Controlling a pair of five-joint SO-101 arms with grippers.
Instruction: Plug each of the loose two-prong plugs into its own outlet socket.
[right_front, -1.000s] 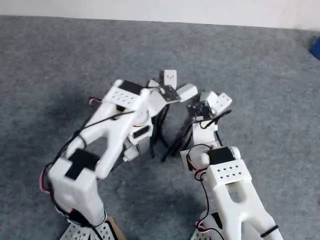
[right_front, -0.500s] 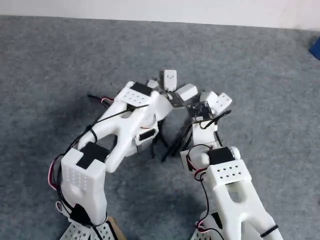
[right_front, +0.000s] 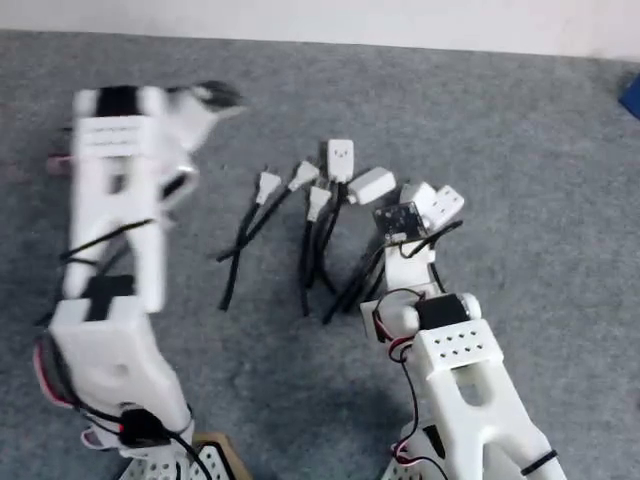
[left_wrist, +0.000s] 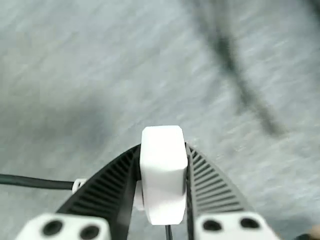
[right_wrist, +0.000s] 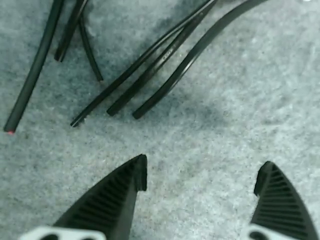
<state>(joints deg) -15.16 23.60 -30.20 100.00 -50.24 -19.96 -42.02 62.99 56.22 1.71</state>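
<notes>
My left gripper (left_wrist: 162, 149) is shut on a white outlet socket, held above bare grey carpet; in the high view that gripper (right_front: 212, 97) is at the far left, away from the cluster. Three loose white plugs (right_front: 268, 185) (right_front: 303, 176) (right_front: 319, 200) lie mid-carpet, trailing black cables (right_front: 240, 245). White outlet sockets (right_front: 340, 158) (right_front: 371, 185) (right_front: 447, 205) lie just right of them. My right gripper (right_wrist: 202, 172) is open over the carpet beside several black cable ends (right_wrist: 150, 65); in the high view it (right_front: 400, 215) sits among the sockets.
Grey carpet (right_front: 520, 150) covers the whole floor. A blue object (right_front: 632, 98) pokes in at the right edge. A brown corner (right_front: 215, 445) shows by the left arm's base.
The left arm has swung from the plug cluster up and far to the left, carrying a white outlet socket. The three plugs it was covering now show. The right arm has not moved.
</notes>
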